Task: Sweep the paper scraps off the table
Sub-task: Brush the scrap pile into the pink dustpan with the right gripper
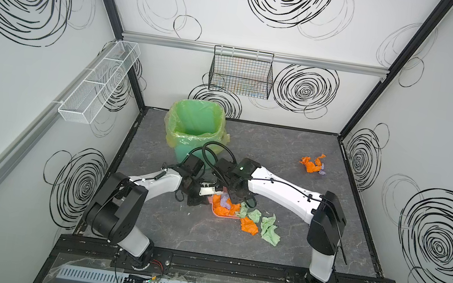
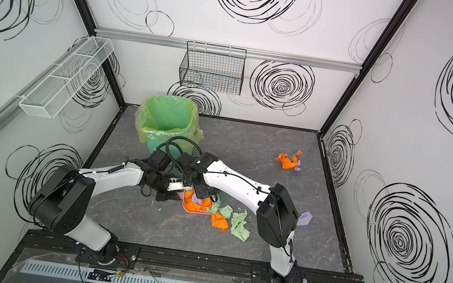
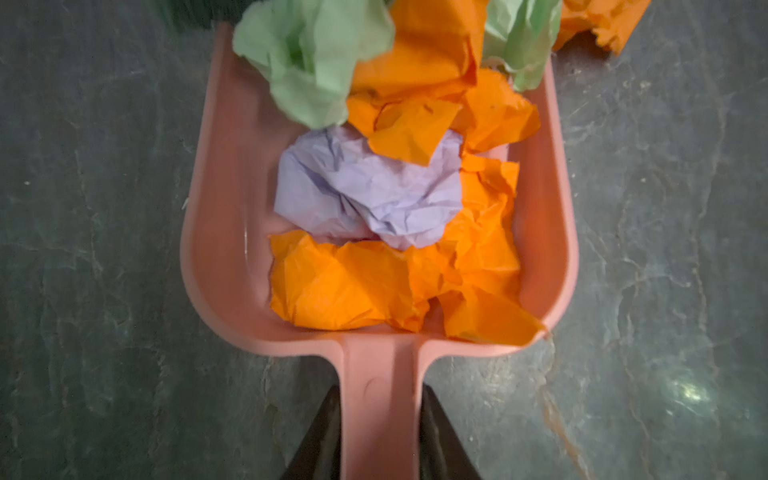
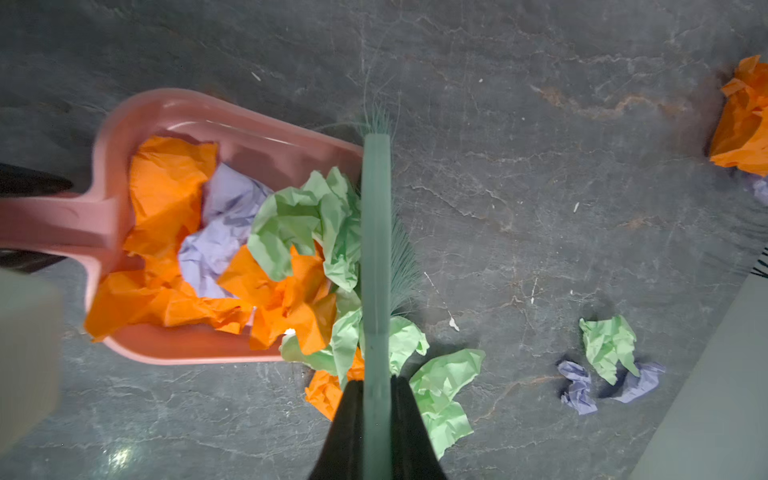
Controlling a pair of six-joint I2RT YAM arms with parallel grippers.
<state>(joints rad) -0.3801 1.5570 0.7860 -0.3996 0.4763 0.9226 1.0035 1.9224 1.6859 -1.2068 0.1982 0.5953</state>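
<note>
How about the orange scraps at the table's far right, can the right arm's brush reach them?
Probably yes. The table between the brush and that orange pile is bare, and the bin stands off to the side; the arm would have to stretch back.

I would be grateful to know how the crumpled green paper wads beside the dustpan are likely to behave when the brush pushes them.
The green wads look thin and loosely crumpled, so probably light: they should slide easily on the smooth table. Their irregular folds suggest they may tumble or slip past the brush rather than roll into the dustpan.
</note>
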